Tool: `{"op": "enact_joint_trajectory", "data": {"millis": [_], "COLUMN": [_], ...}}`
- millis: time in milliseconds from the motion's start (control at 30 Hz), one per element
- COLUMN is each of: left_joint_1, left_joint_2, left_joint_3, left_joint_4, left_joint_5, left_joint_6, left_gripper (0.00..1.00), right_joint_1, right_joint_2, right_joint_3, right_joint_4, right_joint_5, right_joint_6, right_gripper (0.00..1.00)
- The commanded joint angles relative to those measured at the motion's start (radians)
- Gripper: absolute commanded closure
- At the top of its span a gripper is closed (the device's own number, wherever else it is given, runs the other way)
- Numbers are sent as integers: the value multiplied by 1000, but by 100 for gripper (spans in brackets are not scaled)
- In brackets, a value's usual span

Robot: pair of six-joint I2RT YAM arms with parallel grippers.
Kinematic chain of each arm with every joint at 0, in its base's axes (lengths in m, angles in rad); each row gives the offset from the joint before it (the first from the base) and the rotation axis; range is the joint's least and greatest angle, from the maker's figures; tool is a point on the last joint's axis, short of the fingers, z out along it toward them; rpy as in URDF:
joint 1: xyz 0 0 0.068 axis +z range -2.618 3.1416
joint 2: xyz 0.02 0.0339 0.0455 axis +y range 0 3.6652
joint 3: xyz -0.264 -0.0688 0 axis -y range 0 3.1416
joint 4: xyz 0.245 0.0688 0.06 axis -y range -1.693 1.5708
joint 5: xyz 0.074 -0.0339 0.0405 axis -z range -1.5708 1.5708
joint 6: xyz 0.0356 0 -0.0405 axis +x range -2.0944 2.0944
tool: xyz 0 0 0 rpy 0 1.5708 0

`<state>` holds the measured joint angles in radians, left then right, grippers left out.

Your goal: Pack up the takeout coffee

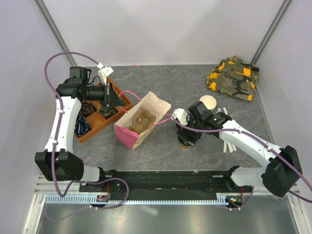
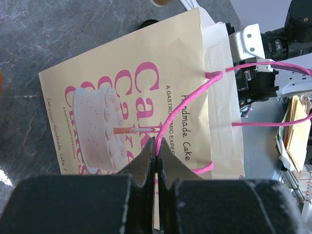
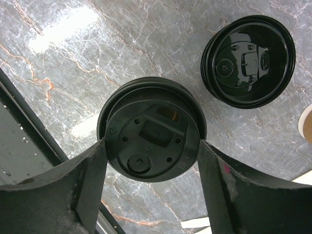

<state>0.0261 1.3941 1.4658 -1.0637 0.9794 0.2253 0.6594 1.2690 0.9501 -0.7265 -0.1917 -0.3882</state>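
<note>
The takeout coffee, a tan cup under a black lid, stands on the grey table. My right gripper reaches down over it, and in the right wrist view the gripper has a finger pressed against each side of the lid. A tan and pink paper cake bag lies open at mid-table with a cardboard cup carrier inside. My left gripper is shut on the bag's pink cord handle. In the left wrist view the gripper pinches the cord over the bag's printed side.
A loose black lid lies beside the coffee. A lidless tan cup stands behind the right arm. An orange tray of small items sits at the left, a camouflage cloth at the back right, and white sticks lie under the right arm.
</note>
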Motion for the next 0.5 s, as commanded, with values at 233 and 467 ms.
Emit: {"op": "enact_joint_trajectory", "data": {"millis": [233, 467], "left_joint_1": [1, 3], "left_joint_2": [-49, -52], "left_joint_3": [-35, -56], "left_joint_4": [16, 15], "left_joint_5": [47, 53], "left_joint_6": [12, 20], "left_gripper": [98, 98], "right_joint_1": [2, -10], "right_joint_2": [-108, -183], "right_joint_3": [82, 185], "right_joint_4": [-76, -189], "right_joint_5": [54, 103], "right_joint_6": [49, 92], "right_gripper": [33, 33]}}
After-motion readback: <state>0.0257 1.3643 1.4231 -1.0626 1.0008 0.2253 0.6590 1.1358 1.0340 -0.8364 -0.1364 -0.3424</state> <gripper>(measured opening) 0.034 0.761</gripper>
